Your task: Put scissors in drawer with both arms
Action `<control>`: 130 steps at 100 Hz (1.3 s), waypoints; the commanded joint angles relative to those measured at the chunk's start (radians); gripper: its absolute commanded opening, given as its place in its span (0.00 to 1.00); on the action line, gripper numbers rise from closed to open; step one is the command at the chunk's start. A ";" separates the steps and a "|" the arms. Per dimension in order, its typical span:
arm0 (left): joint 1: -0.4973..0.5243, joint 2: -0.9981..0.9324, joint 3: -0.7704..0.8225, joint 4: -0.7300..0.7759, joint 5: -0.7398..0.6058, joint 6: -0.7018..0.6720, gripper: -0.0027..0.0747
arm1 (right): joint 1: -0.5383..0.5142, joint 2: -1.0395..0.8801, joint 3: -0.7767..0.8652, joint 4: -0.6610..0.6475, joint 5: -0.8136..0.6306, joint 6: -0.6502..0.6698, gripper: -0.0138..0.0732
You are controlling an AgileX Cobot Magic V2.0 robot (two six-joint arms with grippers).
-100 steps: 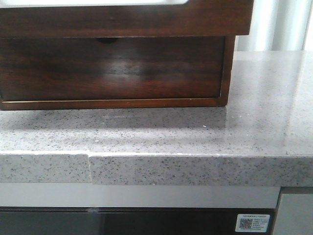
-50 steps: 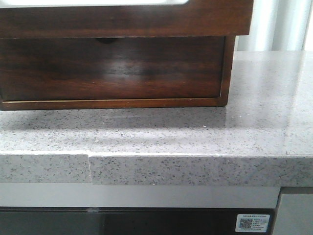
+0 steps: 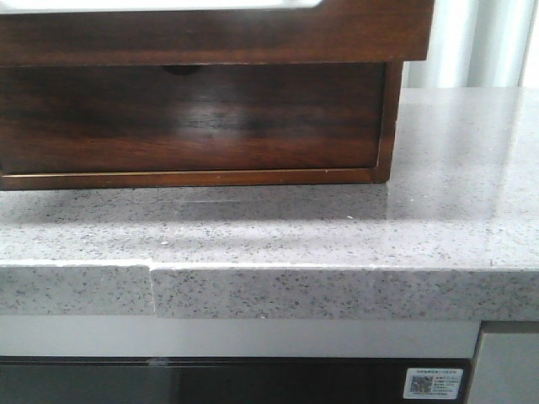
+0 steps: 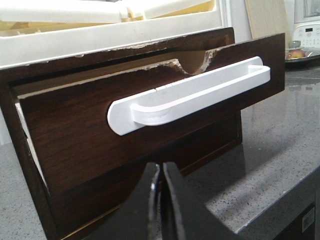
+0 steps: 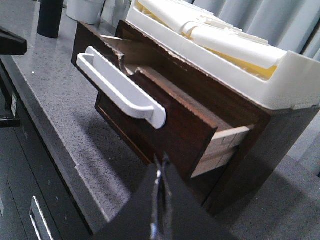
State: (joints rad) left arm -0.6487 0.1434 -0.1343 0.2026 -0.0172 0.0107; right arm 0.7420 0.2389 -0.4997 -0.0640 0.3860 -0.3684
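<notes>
The dark brown drawer (image 3: pixel 194 118) fills the front view, with its half-round notch (image 3: pixel 181 70) out of view. In the left wrist view the drawer (image 4: pixel 75 135) stands pulled partly out and has a white bar handle (image 4: pixel 190 95). My left gripper (image 4: pixel 161 167) is shut and empty, low in front of the drawer's face. In the right wrist view the drawer (image 5: pixel 170 115) sticks out of the box, its pale side showing. My right gripper (image 5: pixel 161 165) is shut and empty near the drawer's front corner. The scissors are out of view.
The wooden box frame (image 3: pixel 210 34) sits on a grey speckled counter (image 3: pixel 455 194) and carries a white tray (image 5: pixel 225 50). A black cylinder (image 5: pixel 50 17) stands on the counter beyond the drawer. A white appliance (image 4: pixel 307 30) and a plate of fruit (image 4: pixel 297 52) stand further along the counter.
The whole front view has shifted a few pixels to the left. Nothing else has visibly changed.
</notes>
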 commanded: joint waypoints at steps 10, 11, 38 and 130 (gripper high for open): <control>-0.010 0.010 -0.027 -0.017 -0.079 -0.011 0.01 | -0.001 -0.194 0.117 0.039 -0.086 0.008 0.08; -0.010 0.010 -0.027 -0.017 -0.079 -0.011 0.01 | -0.001 -0.207 0.121 0.039 -0.086 0.008 0.08; -0.010 0.010 -0.027 -0.017 -0.079 -0.011 0.01 | -0.001 -0.254 0.225 0.044 -0.073 0.008 0.08; 0.222 -0.104 0.159 -0.157 -0.100 -0.011 0.01 | -0.001 -0.254 0.293 0.044 -0.069 0.008 0.08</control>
State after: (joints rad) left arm -0.5003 0.0645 0.0015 0.0711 -0.0757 0.0090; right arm 0.7420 -0.0104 -0.1798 -0.0223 0.3937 -0.3615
